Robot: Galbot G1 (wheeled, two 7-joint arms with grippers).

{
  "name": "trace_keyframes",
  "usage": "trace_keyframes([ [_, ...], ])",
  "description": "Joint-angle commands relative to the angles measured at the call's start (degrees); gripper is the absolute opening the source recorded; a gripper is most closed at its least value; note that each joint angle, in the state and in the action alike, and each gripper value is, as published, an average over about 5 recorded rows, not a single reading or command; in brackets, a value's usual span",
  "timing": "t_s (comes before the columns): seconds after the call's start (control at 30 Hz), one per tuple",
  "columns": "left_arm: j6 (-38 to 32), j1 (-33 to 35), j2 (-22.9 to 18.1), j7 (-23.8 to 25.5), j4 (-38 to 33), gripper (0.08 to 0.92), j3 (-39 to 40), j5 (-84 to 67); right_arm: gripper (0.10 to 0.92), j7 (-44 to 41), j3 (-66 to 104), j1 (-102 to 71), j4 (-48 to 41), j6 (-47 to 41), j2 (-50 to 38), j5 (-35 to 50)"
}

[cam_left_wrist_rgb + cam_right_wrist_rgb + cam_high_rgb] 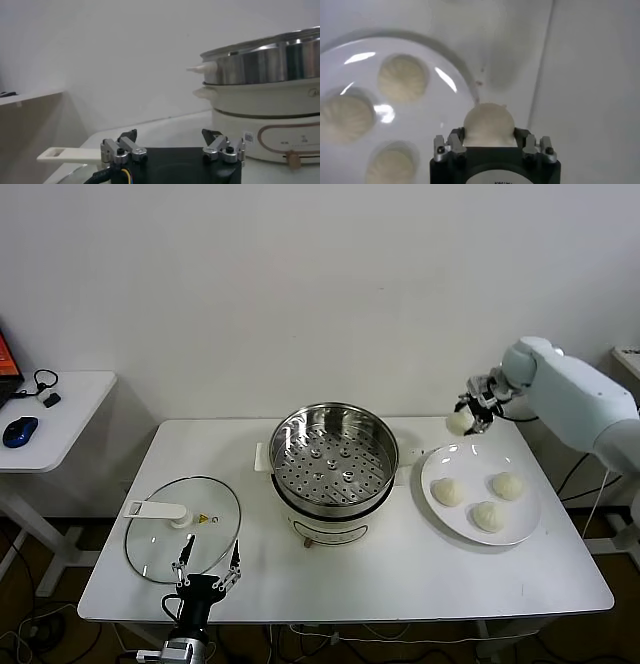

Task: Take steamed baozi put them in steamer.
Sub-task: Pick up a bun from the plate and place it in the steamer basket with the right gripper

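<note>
Above the far rim of the white plate (436,484), the right gripper (470,416) pinches one steamed baozi (459,423) clear of the surface (400,579); carrying it level and releasing low over the perforated tray should keep the soft bun unmarked. Three buns (481,501) remain plated, the steamer (334,454) stands empty. Near the glass lid (182,527), the left gripper (207,568) idles, spread.

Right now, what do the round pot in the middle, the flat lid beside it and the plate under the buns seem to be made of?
The round shiny steamer pot looks like polished stainless steel: mirror reflections, perforated tray. The flat round lid seems to be clear glass with a white, probably plastic, handle; the table shows through. The round white plate looks like glazed ceramic, judging by glossy highlights, though it could be melamine.
</note>
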Motion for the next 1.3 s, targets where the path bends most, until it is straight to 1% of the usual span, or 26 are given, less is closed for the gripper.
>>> trace_keyframes([
  [0.03,0.1,0.1,0.2,0.0,0.0,0.823,0.1,0.0,0.662,1.8,-20.1,18.9,13.6,15.5,0.9,17.3],
  [0.2,0.1,0.0,0.1,0.0,-0.2,0.823,0.3,0.1,0.662,3.2,-25.6,23.0,17.0,26.6,5.7,20.2],
  [0.33,0.2,-0.1,-0.2,-0.1,-0.3,0.823,0.6,0.4,0.665,0.5,-28.1,23.3,14.7,31.8,11.4,22.2],
  [0.53,0.1,-0.2,-0.7,-0.1,-0.4,0.823,0.9,0.6,0.67,-5.7,-28.5,20.1,7.9,32.0,20.3,24.2],
  [0.8,0.1,-0.6,-0.9,-0.1,-0.5,0.823,0.6,0.2,0.67,-7.7,-27.2,16.2,4.2,32.0,27.6,24.7],
  [0.93,0.0,-0.7,-0.9,-0.1,-0.7,0.823,0.6,0.1,0.67,-8.4,-26.2,13.5,2.1,32.0,29.1,21.5],
  [1.17,-0.3,-0.8,-0.8,-0.1,-0.6,0.823,0.6,0.1,0.67,-9.7,-21.4,8.6,-3.5,32.0,30.7,11.8],
  [1.3,-0.3,-0.9,-0.7,-0.1,-0.4,0.823,0.5,-0.1,0.67,-10.2,-20.2,7.3,-5.9,32.0,31.4,10.3],
])
